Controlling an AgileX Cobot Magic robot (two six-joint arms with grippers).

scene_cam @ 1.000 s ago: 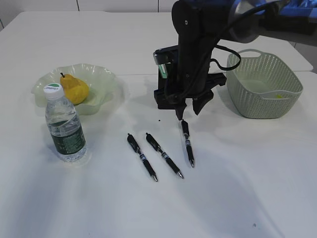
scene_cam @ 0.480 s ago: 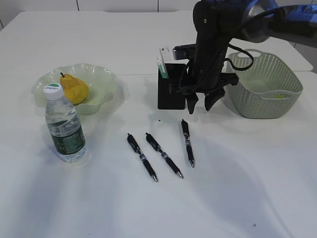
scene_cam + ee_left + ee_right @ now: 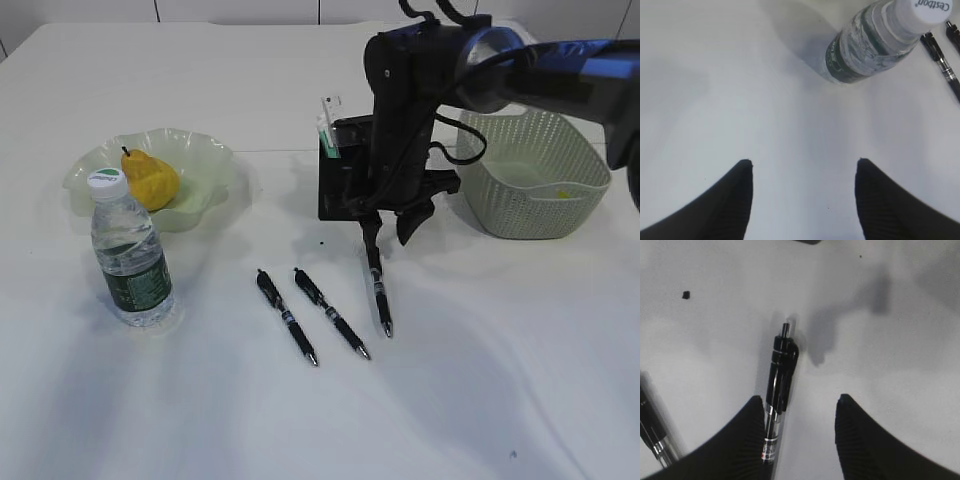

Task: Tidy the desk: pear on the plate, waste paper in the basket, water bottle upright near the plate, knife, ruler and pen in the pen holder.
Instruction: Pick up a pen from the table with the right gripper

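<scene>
The pen holder [image 3: 338, 180] is standing near the middle of the desk [image 3: 480, 380], and I am giving all places from it. In front of it three pens are lying flat on the white top. The right pen [image 3: 378, 288] is lying closest, its top end just in front of the holder; the middle pen [image 3: 331, 312] and the left pen [image 3: 287, 316] are lying further to the front-left, side by side and not touching.

The right gripper [image 3: 388, 232] is hanging just in front of the holder, over the top end of the right pen. Its jaws are standing about half apart and holding nothing; in the right wrist view the pen [image 3: 777, 390] is lying close along the inner side of one finger [image 3: 730, 440], and I cannot tell if they are touching.

The basket [image 3: 532, 170] is sitting just to the right of the holder, with one yellow scrap [image 3: 565, 193] inside. Far to the left the plate [image 3: 200, 165] is holding the pear [image 3: 150, 180], and the water bottle [image 3: 130, 250] is standing upright just in front of the plate.

The left gripper [image 3: 802, 195] is hovering over bare desk beside the bottle [image 3: 875, 40], jaws wide and empty. Much free room is lying in front of the pens, toward the near edge.
</scene>
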